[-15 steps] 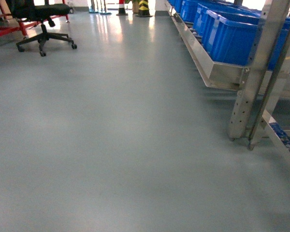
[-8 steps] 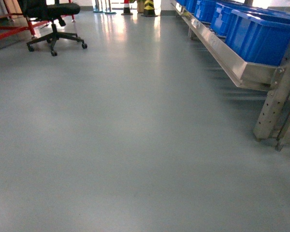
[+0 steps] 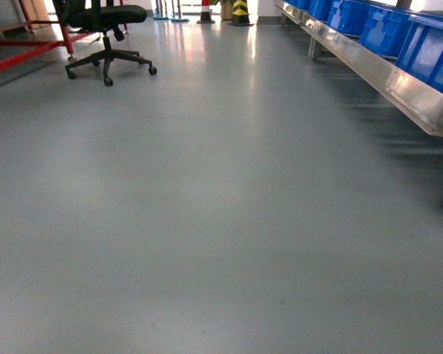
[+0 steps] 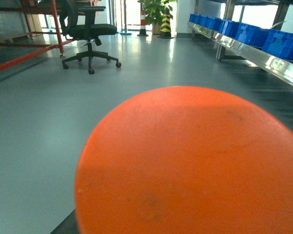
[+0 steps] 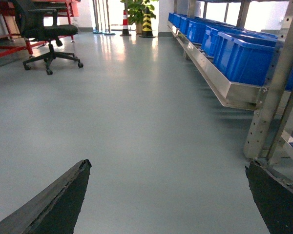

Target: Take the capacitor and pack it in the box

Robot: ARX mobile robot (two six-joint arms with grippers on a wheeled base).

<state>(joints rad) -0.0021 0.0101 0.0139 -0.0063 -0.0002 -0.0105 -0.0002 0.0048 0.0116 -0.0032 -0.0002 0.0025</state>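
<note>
1. Capacitor [image 4: 185, 161]: the orange flat face fills the lower left wrist view, right up against the lens. It looks carried by the left arm with its flat top facing the camera, so its long axis probably runs along the line of sight. No lettering shows.
2. Left fingers: hidden behind the orange disc; only a dark sliver shows under its lower-left edge. Can't tell how wide they sit, though a grip on the capacitor is likely.
3. Right gripper [image 5: 168, 204]: two dark fingertips [image 5: 58, 200] stand wide apart with bare floor between them, holding nothing.
4. Box: not in any view, so its direction from the capacitor is unknown. Left arm is the one with the part.
5. Beyond the capacitor: blue bins [image 4: 283, 41] on a steel rack to its right, black office chair [image 4: 88, 31] to its far left, striped cone [image 4: 165, 22] straight behind.
6. Head view: grey floor [image 3: 207, 221], no arms visible.
</note>
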